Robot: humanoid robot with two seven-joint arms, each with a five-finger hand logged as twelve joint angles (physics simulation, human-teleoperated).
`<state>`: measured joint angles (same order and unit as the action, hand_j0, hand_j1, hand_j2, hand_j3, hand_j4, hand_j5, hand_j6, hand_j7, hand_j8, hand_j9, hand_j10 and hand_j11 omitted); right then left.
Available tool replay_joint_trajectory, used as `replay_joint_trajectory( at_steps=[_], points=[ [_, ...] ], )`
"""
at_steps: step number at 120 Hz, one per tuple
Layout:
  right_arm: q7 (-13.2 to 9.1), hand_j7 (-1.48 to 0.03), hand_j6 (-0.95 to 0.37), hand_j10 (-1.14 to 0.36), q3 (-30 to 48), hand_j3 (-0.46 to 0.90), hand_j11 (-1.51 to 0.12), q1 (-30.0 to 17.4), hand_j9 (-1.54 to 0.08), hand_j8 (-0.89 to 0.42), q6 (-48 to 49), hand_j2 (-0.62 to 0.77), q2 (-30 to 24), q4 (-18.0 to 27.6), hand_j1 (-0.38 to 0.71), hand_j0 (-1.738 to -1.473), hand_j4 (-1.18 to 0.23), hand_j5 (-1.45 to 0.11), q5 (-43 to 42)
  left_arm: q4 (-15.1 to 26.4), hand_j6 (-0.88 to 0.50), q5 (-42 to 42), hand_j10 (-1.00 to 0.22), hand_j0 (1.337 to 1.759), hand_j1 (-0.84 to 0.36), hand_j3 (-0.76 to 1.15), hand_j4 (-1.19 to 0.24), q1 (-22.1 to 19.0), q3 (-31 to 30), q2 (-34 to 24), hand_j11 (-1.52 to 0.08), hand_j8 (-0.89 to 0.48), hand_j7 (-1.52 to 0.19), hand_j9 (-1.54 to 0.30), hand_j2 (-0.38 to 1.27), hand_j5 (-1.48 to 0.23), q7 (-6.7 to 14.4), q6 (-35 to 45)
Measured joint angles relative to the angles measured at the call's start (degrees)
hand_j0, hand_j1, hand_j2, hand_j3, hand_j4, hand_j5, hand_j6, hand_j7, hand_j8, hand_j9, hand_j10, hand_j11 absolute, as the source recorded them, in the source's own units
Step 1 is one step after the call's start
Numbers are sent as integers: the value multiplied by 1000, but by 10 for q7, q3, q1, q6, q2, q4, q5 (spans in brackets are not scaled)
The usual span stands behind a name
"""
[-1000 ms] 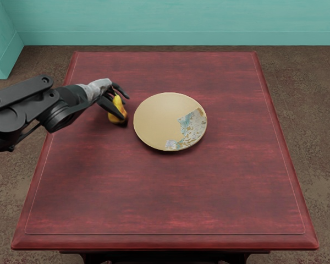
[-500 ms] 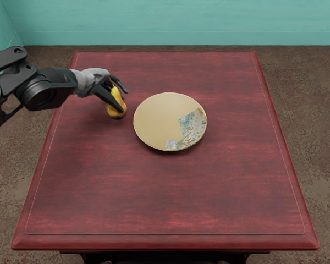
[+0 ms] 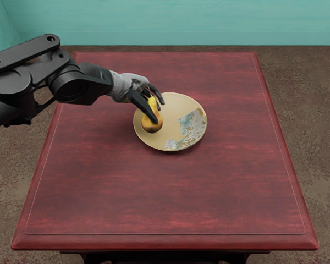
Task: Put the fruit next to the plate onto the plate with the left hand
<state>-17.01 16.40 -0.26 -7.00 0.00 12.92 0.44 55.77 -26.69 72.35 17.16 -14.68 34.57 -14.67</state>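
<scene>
left hand (image 3: 144,101): fingers wrapped around the fruit (image 3: 152,119) | fruit: yellow, over the left part of the plate (image 3: 187,104) | plate: on the red table (image 3: 165,187), far middle

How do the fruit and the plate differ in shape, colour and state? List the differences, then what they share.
The fruit is small and rounded; the plate is wide and flat. The fruit is yellow-orange; the plate is tan with a pale mottled patch. The left hand grips the fruit; the plate lies free on the table. Both have warm yellowish tones.
</scene>
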Motion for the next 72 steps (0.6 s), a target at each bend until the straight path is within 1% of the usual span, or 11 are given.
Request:
replay_joint_trajectory(
  at_steps=[3, 9, 19, 28, 35, 46, 55, 65, 72],
  points=[
    [0, 0, 0, 0, 0, 0, 0, 0, 0, 0, 0, 0, 0, 0, -349, -1658, 0, 0, 0, 0, -630, 0, -468, 1656, -365, 0, -691, 1, 0, 2, -945, -418, -973, -955, 435, -985, 1, 0],
    [0, 0, 0, 0, 0, 0, 0, 0, 0, 0, 0, 0, 0, 0, -349, -1658, 0, 0, 0, -1, -562, -1, -435, 1656, -292, 0, -610, 4, 1, 3, -829, -396, -852, -837, 354, -861, 2, 2],
    [0, 0, 0, 0, 0, 0, 0, 0, 0, 0, 0, 0, 0, 0, -349, -1658, 0, 0, 0, -2, -417, -2, -333, 1657, -129, 0, -448, 6, 7, 4, -607, -306, -622, -612, 244, -628, 3, 4],
    [0, 0, 0, 0, 0, 0, 0, 0, 0, 0, 0, 0, 0, 0, -349, -1658, 0, 0, 0, -2, -247, -1, -247, 1657, -5, 0, -325, 7, 14, 6, -445, -229, -455, -448, 171, -463, 4, 5],
    [0, 0, 0, 0, 0, 0, 0, 0, 0, 0, 0, 0, 0, 0, -349, -1658, 0, 0, 0, -2, -220, -1, -197, 1658, 66, 0, -253, 7, 26, 5, -352, -184, -359, -354, 131, -369, 4, 5],
    [0, 0, 0, 0, 0, 0, 0, 0, 0, 0, 0, 0, 0, 0, -349, -1658, 0, 0, 0, -3, -162, -1, -143, 1658, 148, 0, -179, 5, 56, -2, -247, -135, -252, -249, 87, -258, 4, 5],
    [0, 0, 0, 0, 0, 0, 0, 0, 0, 0, 0, 0, 0, 0, -349, -1658, 0, 0, 0, -4, -126, 5, -113, 1658, 193, 0, -138, -15, 80, -4, -189, -107, -192, -190, 63, -197, 4, 5],
    [0, 0, 0, 0, 0, 0, 0, 0, 0, 0, 0, 0, 0, 0, -349, -1658, 0, 0, 0, -4, -98, 47, -89, 1658, 229, 0, -106, -42, 97, -38, -143, -86, -146, -144, 45, -149, 4, 1],
    [0, 0, 0, 0, 0, 0, 0, 0, 0, 0, 0, 0, 0, 0, -349, -1658, 0, 0, 0, -3, -83, 90, -77, 1658, 248, 0, -89, -48, 105, -73, -119, -74, -121, -120, 35, -123, 3, -35]
  ],
)
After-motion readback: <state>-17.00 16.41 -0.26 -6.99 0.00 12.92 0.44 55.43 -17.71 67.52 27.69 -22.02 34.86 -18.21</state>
